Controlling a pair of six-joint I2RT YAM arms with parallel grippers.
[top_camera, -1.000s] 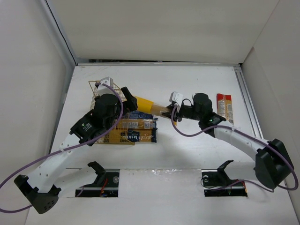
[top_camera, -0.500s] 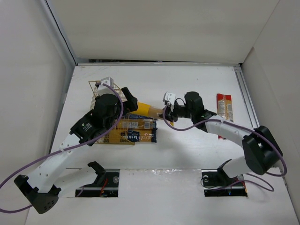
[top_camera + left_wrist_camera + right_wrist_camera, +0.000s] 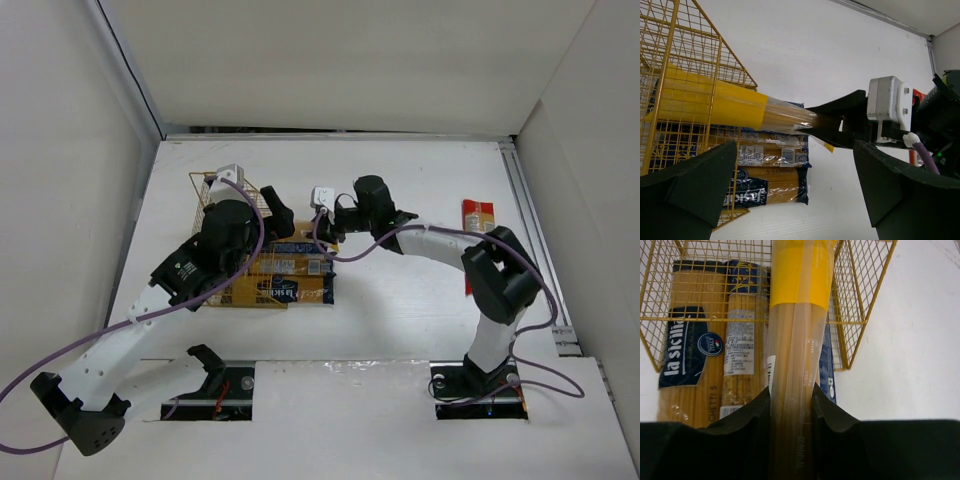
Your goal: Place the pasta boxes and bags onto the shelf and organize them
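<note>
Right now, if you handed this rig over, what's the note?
Left gripper: open, empty, by the shelf.
Right gripper: shut on the yellow bag, its front end inside the shelf.
Done: orange-yellow pack, clear-and-blue bag, dark blue box lie in the shelf.
Left: push yellow bag fully in, release, then fetch the red-orange pack from the table at right.

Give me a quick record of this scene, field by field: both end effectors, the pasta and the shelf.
right end effector: shut on the yellow bag's clear tail
yellow bag: yellow end inside the shelf, above the packs lying there
left end effector: open, holding nothing, beside the shelf
blue-labelled pack: flat in the shelf, end sticking out
red-orange pack: on the table, apart, far right
</note>
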